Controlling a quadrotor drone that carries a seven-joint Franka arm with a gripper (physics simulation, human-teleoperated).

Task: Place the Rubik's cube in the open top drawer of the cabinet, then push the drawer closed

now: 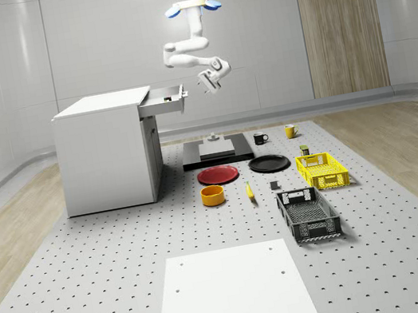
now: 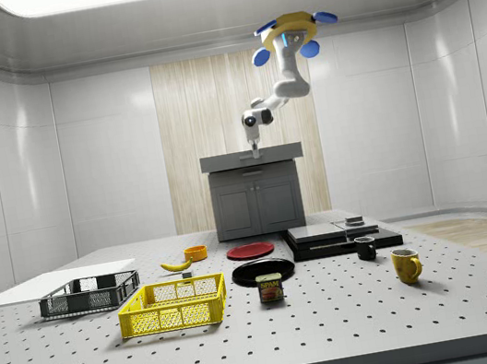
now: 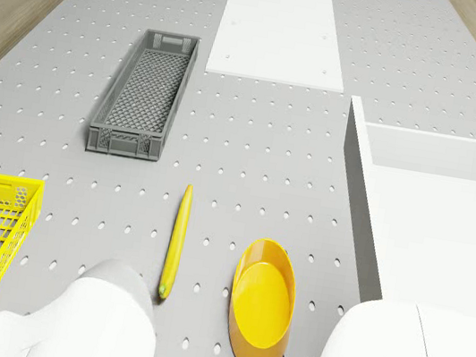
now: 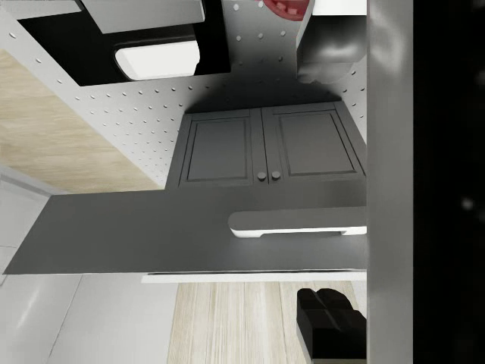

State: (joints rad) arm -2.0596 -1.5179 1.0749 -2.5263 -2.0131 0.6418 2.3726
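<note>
On the perforated grey tabletop [image 1: 95,290] stand one white cabinet [image 1: 103,155] with one top drawer [image 1: 160,97] pulled out, two round plates, one red [image 1: 218,174] and one black [image 1: 269,164], one orange bowl [image 1: 213,195], one yellow banana [image 1: 249,191], two mesh crates, one yellow [image 1: 322,170] and one dark grey [image 1: 308,213], two mugs, one black [image 1: 260,138] and one yellow [image 1: 290,131], and one small meat can [image 2: 270,288]. The quadrotor drone [image 1: 195,6] hovers high above the tabletop, beside the cabinet on the drawer's side, its white arm bent down toward the drawer. The tool [image 1: 207,84] hangs level with the drawer's front and just beside it; whether it touches the front cannot be told. In the wrist view its dark fingertips [image 4: 324,302] stand wide apart. A small dark speck [image 1: 169,98] lies inside the drawer, too small to say whether it is the Rubik's cube.
</note>
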